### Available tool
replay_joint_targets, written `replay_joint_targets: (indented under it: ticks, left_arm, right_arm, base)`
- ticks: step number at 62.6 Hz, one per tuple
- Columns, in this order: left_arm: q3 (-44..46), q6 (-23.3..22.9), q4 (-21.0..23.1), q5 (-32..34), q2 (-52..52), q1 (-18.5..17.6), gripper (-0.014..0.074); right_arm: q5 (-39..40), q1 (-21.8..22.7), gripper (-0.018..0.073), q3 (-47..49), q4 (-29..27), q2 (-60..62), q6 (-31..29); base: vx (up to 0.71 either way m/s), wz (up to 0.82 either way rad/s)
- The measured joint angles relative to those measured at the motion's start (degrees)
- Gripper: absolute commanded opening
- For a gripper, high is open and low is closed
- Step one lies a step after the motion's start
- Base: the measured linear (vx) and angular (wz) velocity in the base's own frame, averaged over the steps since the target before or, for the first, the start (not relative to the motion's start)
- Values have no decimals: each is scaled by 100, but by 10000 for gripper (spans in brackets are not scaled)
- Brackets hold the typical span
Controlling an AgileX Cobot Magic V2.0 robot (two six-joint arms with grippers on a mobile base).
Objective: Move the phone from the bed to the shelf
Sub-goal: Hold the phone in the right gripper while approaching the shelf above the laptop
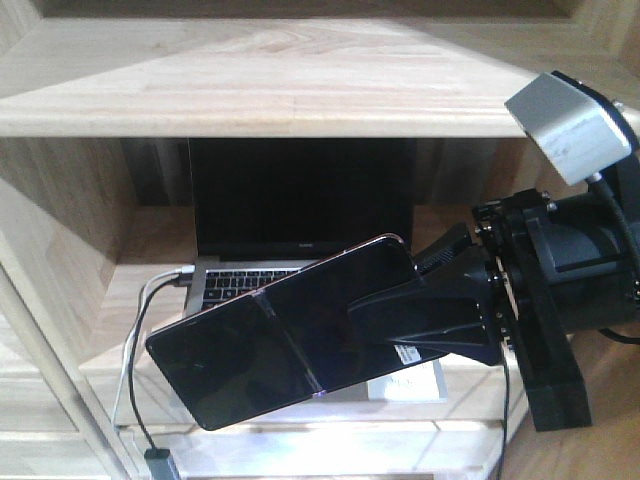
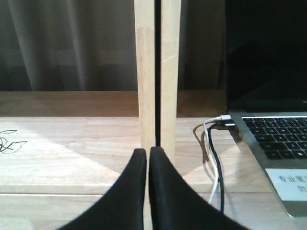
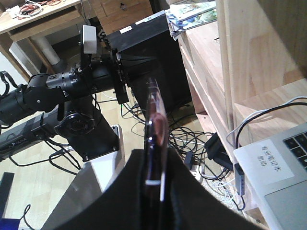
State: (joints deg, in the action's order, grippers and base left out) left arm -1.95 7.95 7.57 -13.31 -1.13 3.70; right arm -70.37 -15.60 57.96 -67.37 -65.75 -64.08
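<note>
Pale wooden shelving fills my front view. Nearest me, the right pincer (image 1: pixel 405 310) clamps the folding phone (image 1: pixel 270 345) by one end, holding it tilted in the air before the shelf (image 1: pixel 105 320). Behind it an open laptop (image 1: pixel 300 200) sits on that board, with cables (image 1: pixel 135 330) plugged in at its left. My left pincer (image 2: pixel 147 152) is pinched together and holds nothing.

Phone (image 1: pixel 270 350): glossy blk face, smooth; pinkish metal-look rim. Shelf (image 1: pixel 250 90): pale wood, jointed planks, smooth, matt w/ visible grain. Laptop (image 2: pixel 273 143): grey metal-look body, matt; screen dark, glossy. Right gripper (image 1: pixel 385 310), left gripper (image 2: pixel 147 155): blk plastic-look, matt. Cables (image 2: pixel 214 163): white + blk, smooth plastic sheath.
</note>
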Motion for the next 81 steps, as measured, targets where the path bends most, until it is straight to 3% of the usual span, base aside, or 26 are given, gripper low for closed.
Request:
replay_joint_targets:
  ticks: [81]
  left_arm:
    - [0, 0, 0, 0, 0, 0, 1]
  right_arm:
    - [0, 0, -1, 0, 0, 0, 0]
  base:
    - [3, 1]
